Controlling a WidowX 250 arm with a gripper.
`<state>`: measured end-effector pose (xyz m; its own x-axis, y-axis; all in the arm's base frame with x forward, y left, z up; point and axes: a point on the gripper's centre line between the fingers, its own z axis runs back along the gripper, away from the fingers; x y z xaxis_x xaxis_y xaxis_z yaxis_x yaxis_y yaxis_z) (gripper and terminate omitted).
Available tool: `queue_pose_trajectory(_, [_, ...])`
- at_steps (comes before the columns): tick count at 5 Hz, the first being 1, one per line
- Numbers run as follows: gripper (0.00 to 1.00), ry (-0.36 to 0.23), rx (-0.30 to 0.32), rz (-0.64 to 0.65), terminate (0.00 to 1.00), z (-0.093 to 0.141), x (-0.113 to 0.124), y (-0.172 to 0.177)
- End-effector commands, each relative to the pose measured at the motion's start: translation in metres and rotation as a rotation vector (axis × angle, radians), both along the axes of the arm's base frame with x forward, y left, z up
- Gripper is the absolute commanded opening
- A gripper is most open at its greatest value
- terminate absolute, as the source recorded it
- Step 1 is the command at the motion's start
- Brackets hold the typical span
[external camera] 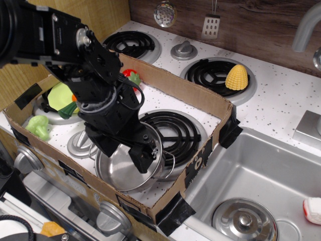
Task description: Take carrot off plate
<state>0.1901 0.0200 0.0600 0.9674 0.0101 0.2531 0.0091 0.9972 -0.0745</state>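
Note:
The lime-green plate (59,94) lies on the left burner, partly hidden behind my arm. On its right side I see the carrot's dark green stem cap and a bit of its orange body (68,109); the arm hides the rest. My gripper (124,152) hangs to the right of the plate, over the shiny steel pot (120,170). Its jaws are open with nothing between them, and it is apart from the carrot.
A cardboard wall (175,83) fences in the stove's front half. A red strawberry (131,75) lies behind my arm, and a yellow corn cob (236,76) sits on the back right burner. A green toy (39,125) and a silver stove knob lie at the front left. The sink (261,170) is at the right.

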Motion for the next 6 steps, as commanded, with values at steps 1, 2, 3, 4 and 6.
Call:
queue_pose_trajectory(1, [1.0,0.0,0.0,0.0,0.0,0.0,0.0,0.0])
queue_pose_trajectory(2, [1.0,0.042,-0.022,0.021,0.0,0.017,0.005,0.003])
queue_pose_trajectory(3, [1.0,0.021,0.059,0.046,0.0,0.029,0.008,0.008])
queue_pose_trajectory(4, [1.0,0.01,0.122,0.088,0.0,0.044,0.013,0.023])
queue_pose_trajectory(6, [1.0,-0.018,0.208,0.09,0.0,0.055,0.054,0.08])
